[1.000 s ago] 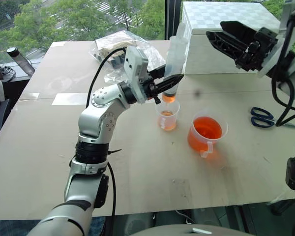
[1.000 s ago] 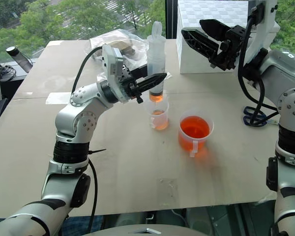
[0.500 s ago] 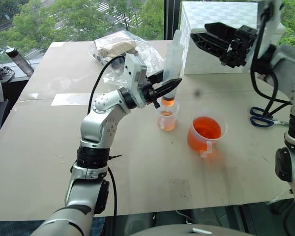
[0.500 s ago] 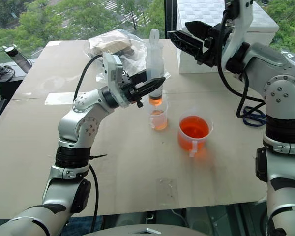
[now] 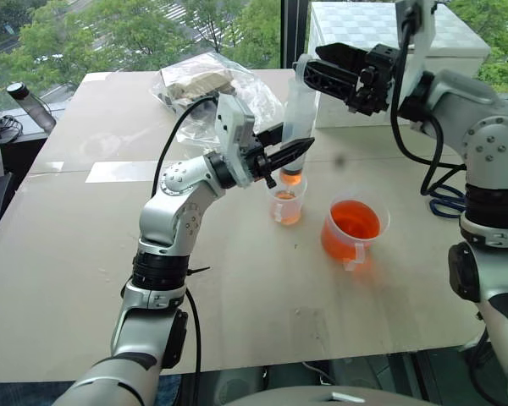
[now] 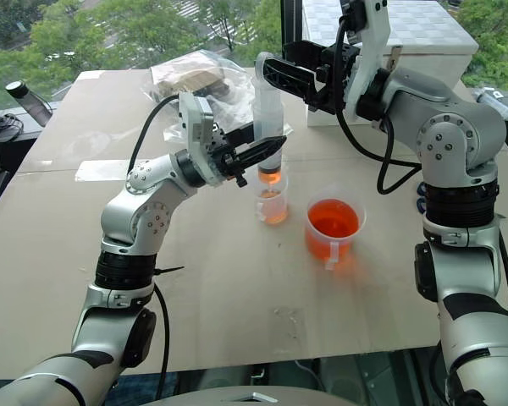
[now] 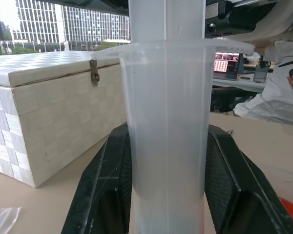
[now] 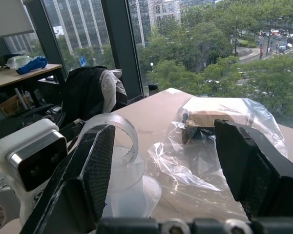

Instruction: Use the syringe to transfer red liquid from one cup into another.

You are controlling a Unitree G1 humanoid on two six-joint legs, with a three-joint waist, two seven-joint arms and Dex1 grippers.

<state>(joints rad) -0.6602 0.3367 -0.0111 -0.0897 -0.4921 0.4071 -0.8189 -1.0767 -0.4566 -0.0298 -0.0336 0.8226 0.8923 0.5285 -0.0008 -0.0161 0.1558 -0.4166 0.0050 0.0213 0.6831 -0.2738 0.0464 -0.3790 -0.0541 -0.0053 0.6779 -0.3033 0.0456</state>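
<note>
We are cataloguing one syringe (image 5: 298,118), standing upright at upper centre of the left eye view, its orange-tinted tip hanging just over the small cup (image 5: 287,200); in our judgement it is being kept vertical there so that whatever leaves the tip falls inside that rim. The left gripper (image 5: 289,153) is pinching the barrel low down, both black fingers (image 7: 107,185) pressing its sides in the left wrist view, which is leaving the plunger end free above. The right gripper (image 5: 309,74) is reaching in from the upper right with its fingers (image 8: 90,165) open and the plunger's ring top at the tip of one; we cannot tell whether they are touching it. We are reading this as the pressing step, with the right gripper placed to push the plunger down. The small cup is holding a little red liquid (image 5: 287,205) at its bottom. The big cup (image 5: 354,230), just right of the small one, is holding far more, so much of the transfer is remaining. Also listed: a plastic bag (image 5: 205,85) at upper centre-left, a white box (image 5: 356,34) at upper right, scissors (image 5: 444,203) at right edge, all on the table (image 5: 68,254).
</note>
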